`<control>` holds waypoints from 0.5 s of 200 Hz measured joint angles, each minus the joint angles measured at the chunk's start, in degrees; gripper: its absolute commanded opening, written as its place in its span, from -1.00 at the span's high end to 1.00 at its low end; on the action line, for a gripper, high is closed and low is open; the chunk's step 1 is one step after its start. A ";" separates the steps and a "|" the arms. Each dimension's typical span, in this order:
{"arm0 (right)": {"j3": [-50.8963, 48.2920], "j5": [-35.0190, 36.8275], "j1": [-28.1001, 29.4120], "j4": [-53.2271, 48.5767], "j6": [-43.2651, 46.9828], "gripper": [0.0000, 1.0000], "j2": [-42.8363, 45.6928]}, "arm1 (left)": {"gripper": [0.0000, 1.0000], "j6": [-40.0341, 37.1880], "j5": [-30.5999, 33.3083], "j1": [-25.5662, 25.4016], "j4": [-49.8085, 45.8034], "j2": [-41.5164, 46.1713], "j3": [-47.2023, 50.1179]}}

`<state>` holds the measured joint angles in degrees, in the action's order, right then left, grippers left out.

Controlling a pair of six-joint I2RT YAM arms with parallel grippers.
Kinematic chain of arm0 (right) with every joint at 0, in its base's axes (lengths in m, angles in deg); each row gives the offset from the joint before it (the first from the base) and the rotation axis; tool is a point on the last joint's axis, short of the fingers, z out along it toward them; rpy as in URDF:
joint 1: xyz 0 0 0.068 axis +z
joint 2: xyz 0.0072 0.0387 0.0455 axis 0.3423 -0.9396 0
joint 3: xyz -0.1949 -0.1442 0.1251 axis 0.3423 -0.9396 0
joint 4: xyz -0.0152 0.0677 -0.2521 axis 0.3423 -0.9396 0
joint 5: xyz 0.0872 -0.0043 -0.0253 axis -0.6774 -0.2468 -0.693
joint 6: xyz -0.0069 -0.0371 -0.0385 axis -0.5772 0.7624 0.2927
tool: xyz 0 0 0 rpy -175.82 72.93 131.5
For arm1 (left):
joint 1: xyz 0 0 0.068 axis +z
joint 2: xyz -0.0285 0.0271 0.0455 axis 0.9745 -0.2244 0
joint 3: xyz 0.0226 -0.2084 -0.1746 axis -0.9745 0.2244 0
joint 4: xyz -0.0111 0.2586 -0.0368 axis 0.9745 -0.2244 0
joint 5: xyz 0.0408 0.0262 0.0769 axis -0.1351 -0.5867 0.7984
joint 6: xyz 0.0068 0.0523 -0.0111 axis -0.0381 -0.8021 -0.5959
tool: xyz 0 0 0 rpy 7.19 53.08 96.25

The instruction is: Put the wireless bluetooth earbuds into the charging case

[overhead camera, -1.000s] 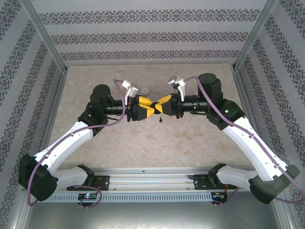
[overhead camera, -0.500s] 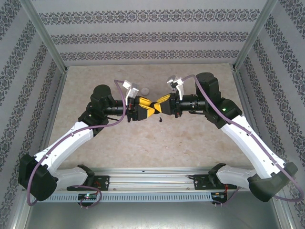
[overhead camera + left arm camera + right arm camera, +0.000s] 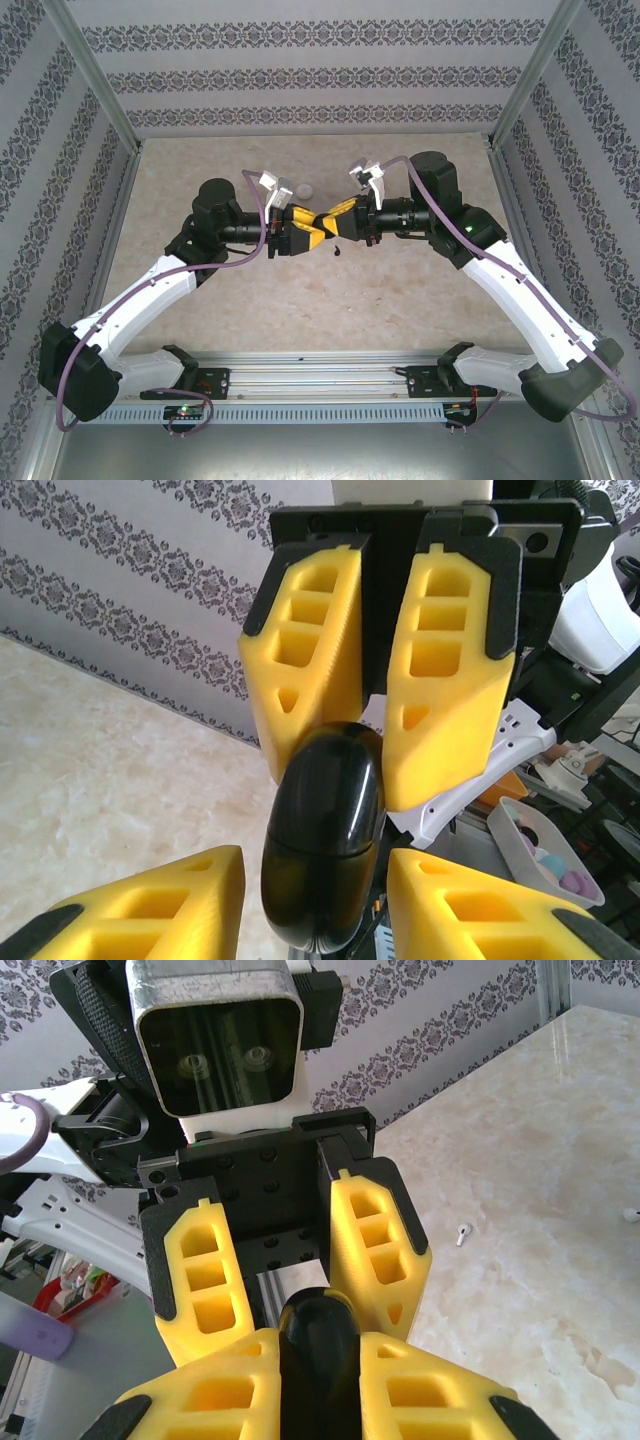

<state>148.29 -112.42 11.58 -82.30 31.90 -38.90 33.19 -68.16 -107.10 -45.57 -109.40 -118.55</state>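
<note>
Both arms meet nose to nose above the middle of the marble-pattern table (image 3: 420, 290), the left gripper (image 3: 308, 226) and right gripper (image 3: 340, 213) crossing their yellow fingers around one item. That item is the charging case (image 3: 322, 840), a glossy black oval shell held clear of the table with its lid down; its surface is plain black on the sides seen. In the right wrist view the right gripper's fingers are clenched on the case at both flanks, grasping it firmly. In the left wrist view the left gripper's fingers stand either side of the lower half of the case, one against it and the other just beside it; whether they press on it cannot be told. A white earbud (image 3: 462, 1233), stemmed, lies loose on the table, well apart from the case. A small dark piece, apparently a black earbud (image 3: 340, 250), lies on the table just below the meeting grippers. A grey round puck (image 3: 303, 189) rests near the left gripper on its far side.
</note>
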 measured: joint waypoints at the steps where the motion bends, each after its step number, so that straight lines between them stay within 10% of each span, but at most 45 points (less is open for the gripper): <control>1: 0.00 0.00 0.00 0.00 0.00 0.88 -0.02 | 0.34 -0.02 0.00 0.00 -0.04 0.00 0.00; 55: 0.00 -0.72 -0.28 -0.07 -0.17 0.86 -0.37 | 1.00 -1.20 0.11 -0.20 -1.11 0.09 0.02; 100: 0.00 -5.09 -2.32 0.52 -3.19 0.77 -1.77 | 1.00 -3.43 1.88 -0.20 -0.74 1.60 1.57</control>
<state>148.29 -117.51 9.26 -81.78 28.71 -40.67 29.76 -66.28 -107.30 -46.32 -107.80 -116.98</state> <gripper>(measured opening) 0.176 0.045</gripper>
